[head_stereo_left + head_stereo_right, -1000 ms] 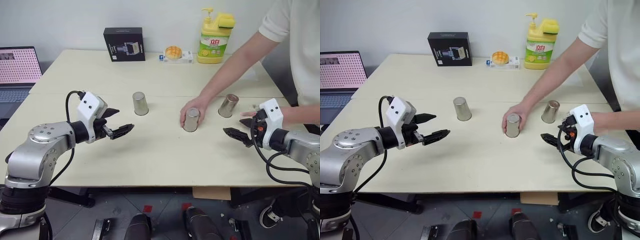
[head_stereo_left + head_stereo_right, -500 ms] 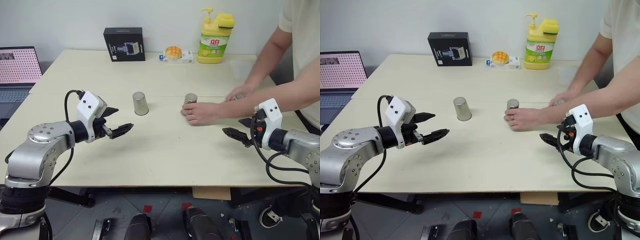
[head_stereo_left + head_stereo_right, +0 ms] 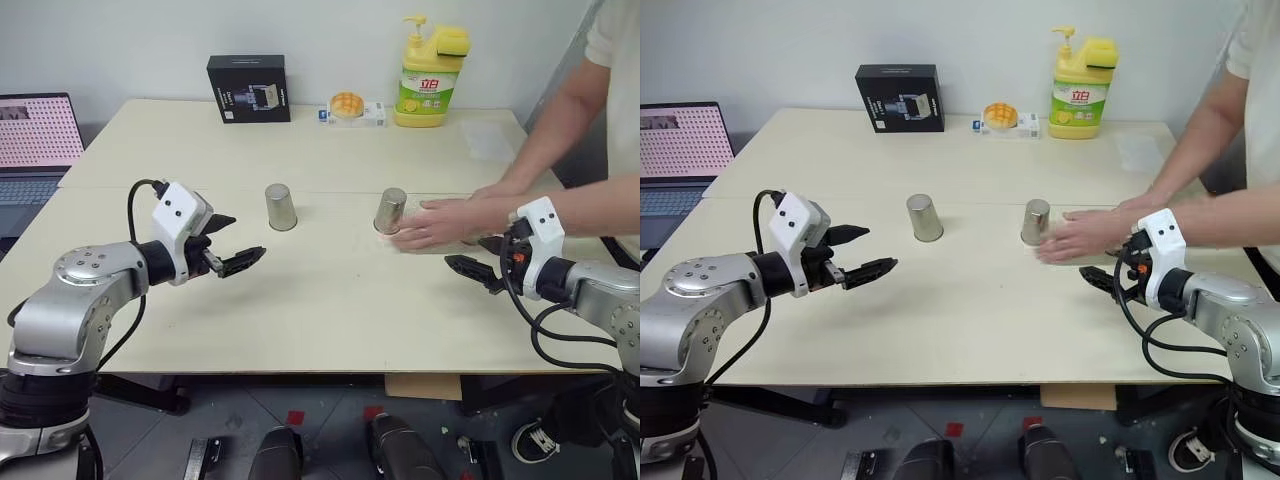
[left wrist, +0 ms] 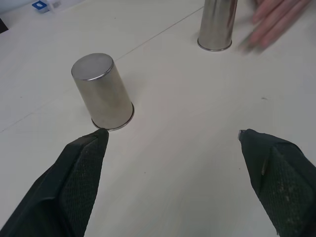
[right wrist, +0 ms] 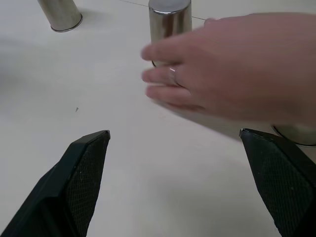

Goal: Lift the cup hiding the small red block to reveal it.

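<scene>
Head views. Pale table [image 3: 300, 300]. Two silver cups stand upside down on it: left cup [image 3: 281, 207] near the middle, middle cup [image 3: 390, 211] to its 3 o'clock, well apart. A person's hand [image 3: 440, 222] moves above the table just at the middle cup's 3 o'clock, fingers reaching almost to the cup; whether they touch it cannot be told. The person's other hand [image 3: 497, 190] sits behind, toward 1 o'clock. A third cup and the red block cannot be made out here. Left gripper [image 3: 232, 243] hovers over the table at the left cup's 8 o'clock, apart from it, fingers spread, holding nothing. Right gripper [image 3: 478, 258] hovers at the moving hand's 5 o'clock, near it, jaws wide and empty. At the table's far edge: black box [image 3: 248, 88], bun [image 3: 346, 104], yellow bottle [image 3: 428, 75]. Laptop [image 3: 36, 140] off the left side.

Left wrist view. Left cup [image 4: 102, 92] stands well past one black fingertip [image 4: 94, 143], clear of it. The two fingers stand far apart, nothing between. Middle cup [image 4: 216, 27] farther off, blurred fingers beside it.

Right wrist view. Fingers spread wide over bare table. The hand [image 5: 237, 69] covers the ground ahead; middle cup [image 5: 170, 22] stands behind its fingertips. A curved metal rim [image 5: 296, 135] peeks from under the hand's wrist side, likely the third cup. Left cup [image 5: 60, 14] far off.
</scene>
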Robot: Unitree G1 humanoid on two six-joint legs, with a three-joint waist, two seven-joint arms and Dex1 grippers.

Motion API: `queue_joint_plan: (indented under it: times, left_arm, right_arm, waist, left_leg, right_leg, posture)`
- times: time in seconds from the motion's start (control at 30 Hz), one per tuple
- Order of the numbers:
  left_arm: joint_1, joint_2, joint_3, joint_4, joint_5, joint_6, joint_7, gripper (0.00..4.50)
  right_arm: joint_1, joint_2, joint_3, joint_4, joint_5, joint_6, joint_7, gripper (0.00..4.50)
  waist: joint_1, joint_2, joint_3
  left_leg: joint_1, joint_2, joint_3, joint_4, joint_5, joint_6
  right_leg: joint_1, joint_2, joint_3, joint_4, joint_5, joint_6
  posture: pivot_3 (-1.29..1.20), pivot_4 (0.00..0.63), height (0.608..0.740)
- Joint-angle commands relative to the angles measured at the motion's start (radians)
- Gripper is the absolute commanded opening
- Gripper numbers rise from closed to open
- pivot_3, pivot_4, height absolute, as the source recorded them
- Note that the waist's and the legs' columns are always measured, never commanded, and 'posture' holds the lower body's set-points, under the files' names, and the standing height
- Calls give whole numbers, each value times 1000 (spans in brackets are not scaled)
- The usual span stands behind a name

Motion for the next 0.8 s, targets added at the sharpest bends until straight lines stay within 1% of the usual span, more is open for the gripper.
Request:
queue_joint_plan:
  times: [0.03,0.13,0.2,0.27,0.33,0.4,0.53,0.63,0.67,0.73,0.8]
  left_arm:
    - [-8,10,19,-29,-6,-13,-5,4500]
    - [0,-5,4,-57,-23,-3,-9,4500]
    - [1,-28,-12,-80,-41,2,-10,4500]
    - [-2,-48,-52,-107,-47,-3,-23,4500]
    - [-25,-79,-109,-126,-39,-18,-29,4500]
    - [-51,-120,-179,-135,-8,-56,-31,4500]
    - [-100,-256,-274,-96,43,-131,21,4500]
    - [-140,-359,-354,-46,109,-191,60,4500]
    - [-153,-394,-381,-30,128,-208,71,4500]
    - [-166,-437,-405,-15,144,-221,81,4500]
    - [-174,-471,-421,-10,154,-226,87,4500]
  right_arm:
    - [7,-15,-12,-24,7,-18,6,4464]
    - [43,-24,-22,-35,9,-15,8,4464]
    - [90,-51,-7,-47,-19,-44,16,4464]
    - [131,-87,25,-53,-71,-106,23,4464]
    - [137,-80,28,-29,-107,-157,-1,4464]
    - [122,-41,18,10,-129,-193,-37,4464]
    - [89,11,40,103,-182,-259,-80,4464]
    - [9,72,62,243,-212,-331,-96,4464]
    - [-21,81,82,311,-247,-370,-105,4464]
    - [-63,89,103,402,-296,-428,-117,4464]
    - [-116,112,95,503,-312,-470,-131,4464]
  waist:
    - [0,0,0]
    - [0,0,0]
    - [1,0,0]
    - [4,0,0]
    - [5,0,0]
    - [4,0,0]
    - [4,0,0]
    - [1,0,-1]
    - [-1,0,-1]
    - [-1,0,-1]
    - [-1,0,-1]
  left_leg:
    - [0,0,0,0,0,0]
    - [0,0,0,0,0,0]
    - [0,0,0,0,0,0]
    - [0,0,0,0,0,0]
    - [0,-1,0,0,0,0]
    - [0,-1,0,1,0,0]
    - [2,-1,1,2,0,0]
    - [3,-1,1,3,0,0]
    - [4,-1,2,3,0,0]
    - [4,-1,2,3,0,0]
    - [4,-1,2,2,0,0]
  right_leg:
    - [0,0,0,0,0,0]
    - [0,0,0,0,0,0]
    - [0,0,0,0,0,0]
    - [0,0,0,0,0,0]
    - [0,0,0,0,0,0]
    - [1,0,1,0,0,1]
    - [2,0,2,2,1,1]
    - [3,0,2,2,1,2]
    - [3,0,3,3,3,5]
    - [3,1,4,3,4,6]
    - [3,1,4,3,4,7]
  posture:
    - [0,150,740]
    - [0,150,740]
    - [0,150,740]
    - [0,150,740]
    - [0,150,740]
    - [0,150,740]
    - [0,150,740]
    - [0,150,740]
    - [0,150,740]
    - [0,150,740]
    - [0,150,740]
